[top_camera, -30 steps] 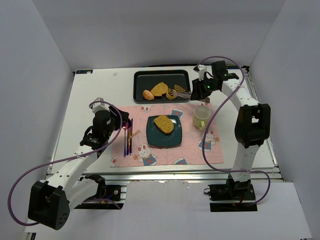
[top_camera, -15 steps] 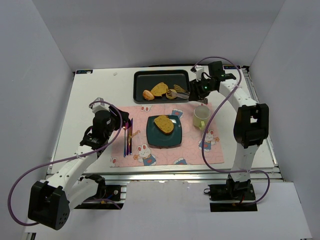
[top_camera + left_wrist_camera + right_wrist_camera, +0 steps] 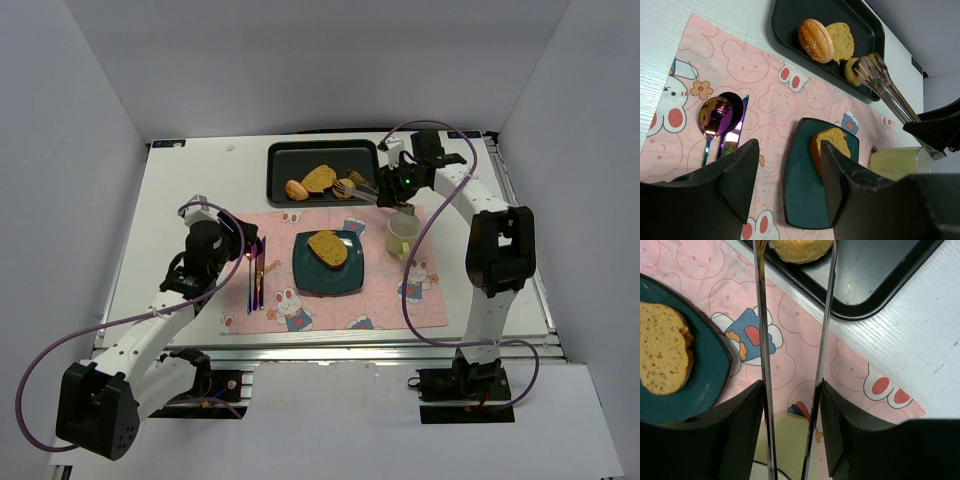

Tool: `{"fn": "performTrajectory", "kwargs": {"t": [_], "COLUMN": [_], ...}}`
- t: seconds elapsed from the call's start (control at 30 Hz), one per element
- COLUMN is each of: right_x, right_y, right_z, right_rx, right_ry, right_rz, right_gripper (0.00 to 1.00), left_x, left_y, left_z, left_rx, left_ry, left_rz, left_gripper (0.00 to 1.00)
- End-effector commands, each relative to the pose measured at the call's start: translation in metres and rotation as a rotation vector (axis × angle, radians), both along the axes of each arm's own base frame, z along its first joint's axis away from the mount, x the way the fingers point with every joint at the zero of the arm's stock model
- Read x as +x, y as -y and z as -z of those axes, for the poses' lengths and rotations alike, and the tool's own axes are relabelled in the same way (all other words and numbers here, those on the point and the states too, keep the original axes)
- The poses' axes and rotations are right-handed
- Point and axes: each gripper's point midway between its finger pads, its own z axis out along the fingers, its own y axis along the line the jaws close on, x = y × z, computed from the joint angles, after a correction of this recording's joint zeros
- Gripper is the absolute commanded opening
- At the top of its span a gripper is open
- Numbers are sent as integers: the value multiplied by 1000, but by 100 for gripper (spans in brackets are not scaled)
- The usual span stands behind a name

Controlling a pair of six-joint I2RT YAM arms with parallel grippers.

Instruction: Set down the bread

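A black tray (image 3: 322, 160) at the back holds a round bun (image 3: 296, 189), a bread slice (image 3: 319, 178) and a small bread piece (image 3: 346, 187). My right gripper (image 3: 403, 182) is shut on metal tongs (image 3: 365, 186). In the right wrist view the tongs' arms (image 3: 763, 330) stand apart, their tips either side of the small bread piece (image 3: 800, 249) on the tray (image 3: 875, 285). A teal plate (image 3: 345, 278) on the pink placemat holds another bread slice (image 3: 327, 248). My left gripper (image 3: 243, 246) is open and empty, left of the plate (image 3: 800, 190).
A yellow-green cup (image 3: 402, 234) stands right of the plate, just below the right gripper. A spoon (image 3: 714, 115) and other cutlery (image 3: 257, 275) lie on the pink placemat (image 3: 300, 310) under the left gripper. White walls enclose the table.
My right gripper has moved a little down with the tongs, keeping their tips over the tray by the small bread piece. The left arm has not moved.
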Motion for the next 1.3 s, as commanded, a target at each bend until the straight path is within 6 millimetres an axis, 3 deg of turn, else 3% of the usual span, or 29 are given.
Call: {"fn": "performTrajectory", "kwargs": {"t": [0.0,0.23,0.47,0.77,1.0,1.13,1.27], "right_x": [8,5,4,8,7,-2,-28], "right_y": [1,1,-1,-8,-12,-14,-16], "right_z": [-32,-25,-26,-66,-87,-93,-100], "right_rx": [5,0,6,58,91,111,140], "right_ry": [112,98,90,168,198,185,160], "right_rz": [2,3,1,-11,-19,-35,-82], "right_gripper": [52,50,36,24,20,20,20], "left_x": [-1,0,1,2,0,-1,-2], "left_y": [-1,-1,-2,0,-1,-1,-2], "left_z": [-8,-11,-13,-11,-10,-11,-12], "left_rx": [-8,-9,-10,-7,-9,-11,-11], "left_ry": [31,39,42,34,34,38,45], "left_rz": [-1,-2,-4,1,1,-1,-6], "left_gripper": [62,62,61,62,62,62,62]}}
